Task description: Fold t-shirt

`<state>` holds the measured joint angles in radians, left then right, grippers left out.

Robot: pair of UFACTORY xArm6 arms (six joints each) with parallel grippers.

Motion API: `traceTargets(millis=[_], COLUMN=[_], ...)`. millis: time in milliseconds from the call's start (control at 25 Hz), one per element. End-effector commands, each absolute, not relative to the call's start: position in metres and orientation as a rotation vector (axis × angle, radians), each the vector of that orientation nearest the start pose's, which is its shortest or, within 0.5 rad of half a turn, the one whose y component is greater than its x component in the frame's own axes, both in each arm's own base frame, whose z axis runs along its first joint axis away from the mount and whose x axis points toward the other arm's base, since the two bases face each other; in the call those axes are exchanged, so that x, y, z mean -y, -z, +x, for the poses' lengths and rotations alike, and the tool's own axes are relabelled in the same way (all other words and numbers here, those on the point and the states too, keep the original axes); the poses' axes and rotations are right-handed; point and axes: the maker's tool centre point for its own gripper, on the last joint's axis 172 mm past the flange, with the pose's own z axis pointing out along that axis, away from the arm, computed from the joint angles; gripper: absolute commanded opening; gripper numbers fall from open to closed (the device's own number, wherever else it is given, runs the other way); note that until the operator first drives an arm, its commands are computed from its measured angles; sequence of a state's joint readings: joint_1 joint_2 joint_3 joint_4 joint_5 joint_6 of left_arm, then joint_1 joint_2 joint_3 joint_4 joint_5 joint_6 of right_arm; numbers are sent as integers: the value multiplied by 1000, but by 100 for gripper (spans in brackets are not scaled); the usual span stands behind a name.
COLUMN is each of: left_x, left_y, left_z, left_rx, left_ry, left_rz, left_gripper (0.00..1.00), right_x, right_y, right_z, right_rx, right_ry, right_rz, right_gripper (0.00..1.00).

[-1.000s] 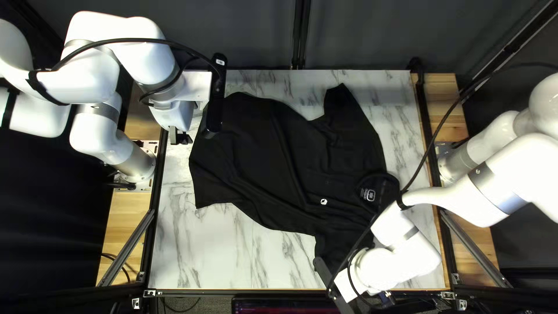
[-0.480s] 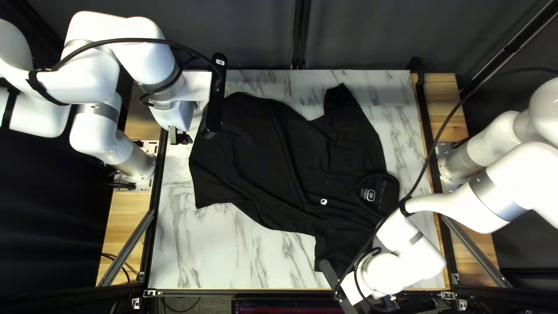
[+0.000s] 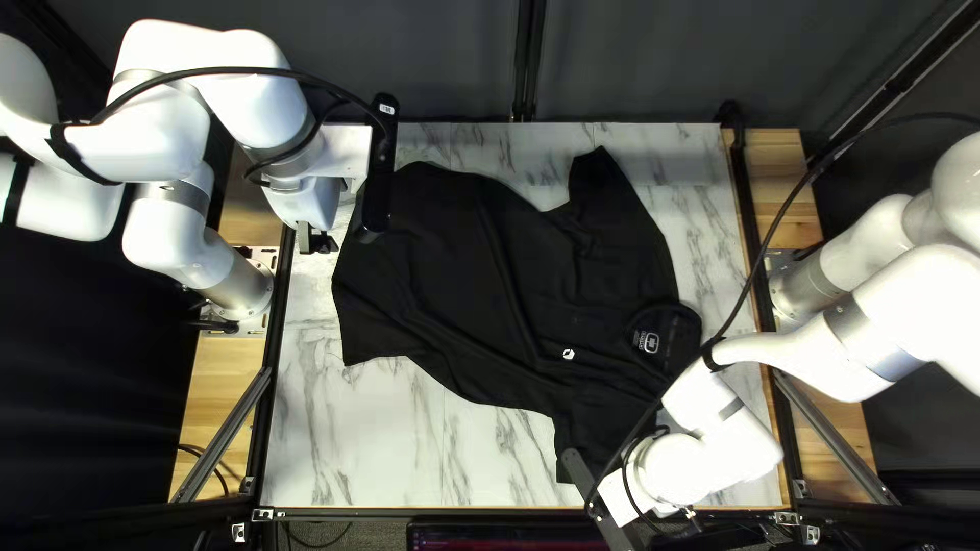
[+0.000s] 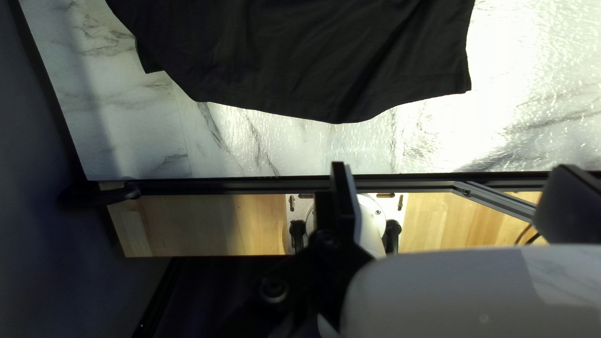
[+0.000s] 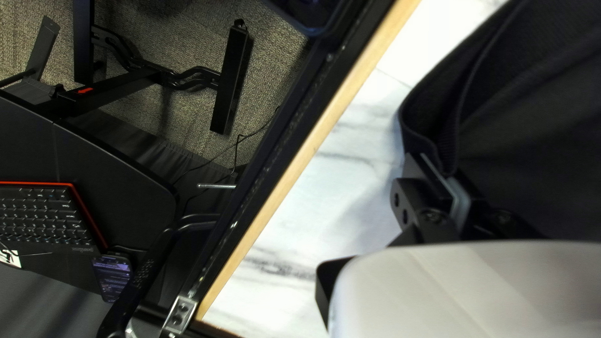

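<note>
A black t-shirt [image 3: 505, 298] lies spread and rumpled on the marble table [image 3: 383, 436], with one sleeve pointing to the far edge and one toward the near edge. My right gripper [image 3: 576, 468] sits low at the near sleeve. In the right wrist view its fingers [image 5: 425, 192] pinch a raised fold of the sleeve hem [image 5: 441, 136], so the right gripper [image 5: 462, 192] is shut on the cloth. My left gripper [image 3: 374, 199] hovers by the shirt's far-left corner. In the left wrist view the left gripper [image 4: 450, 206] stands shut and empty, with the shirt's hem [image 4: 328, 112] ahead of it.
Wooden strips [image 3: 781, 184] and black frame rails [image 3: 268, 360] border the table on both sides. Beyond the near edge [image 5: 300, 150], the right wrist view shows a keyboard [image 5: 42, 220] and black stands on the carpet. The left arm's base [image 4: 371, 220] sits beside the left rail.
My right gripper shifted slightly to the right along the near edge at the sleeve, and its wrist shifted a little. The left arm and the shirt's body have not moved.
</note>
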<state>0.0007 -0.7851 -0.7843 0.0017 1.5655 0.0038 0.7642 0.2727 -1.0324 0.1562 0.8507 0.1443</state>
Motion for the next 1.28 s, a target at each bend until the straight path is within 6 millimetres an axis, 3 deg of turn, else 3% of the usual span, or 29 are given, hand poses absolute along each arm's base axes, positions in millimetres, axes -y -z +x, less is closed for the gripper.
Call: traceTargets(millis=[40, 280, 320, 360, 400, 440, 600, 720, 840, 920, 1000, 1040, 1240, 1280], left_x=[-1, -1, -1, -1, -1, -1, -1, -1, -1, -1, -1, -1, -1, -1], left_y=[-314, -314, -314, -314, -314, -314, -314, -314, -314, -314, -314, -314, -314, -314], left_z=[256, 256, 256, 256, 256, 256, 256, 256, 256, 256, 256, 256, 256, 256], left_rx=[-5, -5, -5, -5, -5, -5, -5, -5, -5, -5, -5, -5, -5, -5], left_ry=[6, 6, 6, 6, 6, 6, 6, 6, 6, 6, 6, 6, 6, 6], left_rz=[-3140, -3140, -3140, -3140, -3140, -3140, -3140, -3140, -3140, -3140, -3140, -3140, -3140, -3140], left_gripper=[100, 100, 100, 100, 100, 100, 100, 100, 100, 100, 100, 100, 100, 100], right_x=[-351, -357, -357, -356, -354, -350, -324, -285, -213, -179, -123, -82, 24, 24], right_y=[-65, -72, -72, -73, -74, -77, -90, -107, -125, -131, -144, -153, -168, -168], right_z=[314, 300, 300, 300, 301, 302, 307, 314, 320, 319, 319, 321, 338, 338], right_rx=[760, 731, 728, 723, 718, 710, 685, 659, 606, 571, 524, 489, 384, 384], right_ry=[-226, -244, -242, -239, -234, -225, -189, -156, -120, -103, -67, -41, 88, 88], right_rz=[-2978, -2978, -2977, -2977, -2977, -2978, -2995, -3021, -3059, -3076, -3093, -3105, -3114, -3114], right_gripper=[0, 0, 14, 89, 98, 100, 100, 100, 100, 100, 100, 100, 100, 100])
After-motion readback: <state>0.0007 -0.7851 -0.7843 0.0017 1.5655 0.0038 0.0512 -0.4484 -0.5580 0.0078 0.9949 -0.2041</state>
